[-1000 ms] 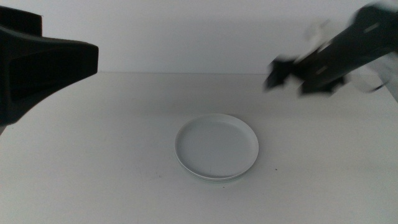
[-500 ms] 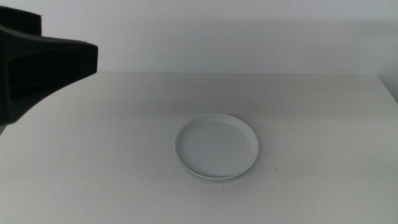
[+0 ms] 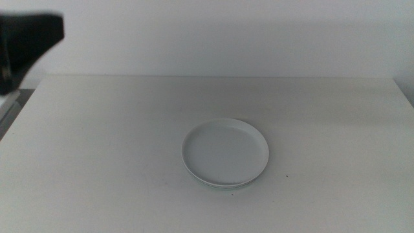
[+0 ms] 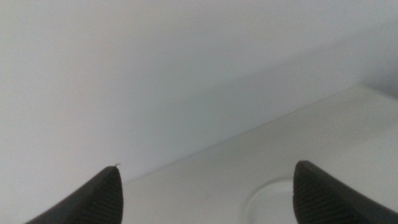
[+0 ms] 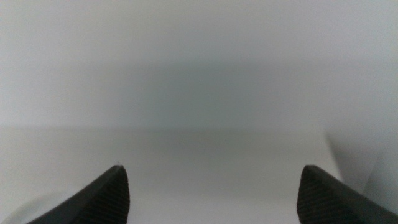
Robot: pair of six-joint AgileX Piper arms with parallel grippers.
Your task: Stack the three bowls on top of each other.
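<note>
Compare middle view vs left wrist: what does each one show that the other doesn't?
Only the middle view: the whole stack of bowls, white one on top, a mint green rim peeking below, and most of the table. Only the left wrist view: both jaws of the left gripper, wide apart, holding nothing. Both: the table, the wall, part of the left gripper, and the stack's rim, just a sliver at the wrist.

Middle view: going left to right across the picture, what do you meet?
Left arm at the upper left corner → bare table → stack of bowls near the centre → bare table to the right edge.
</note>
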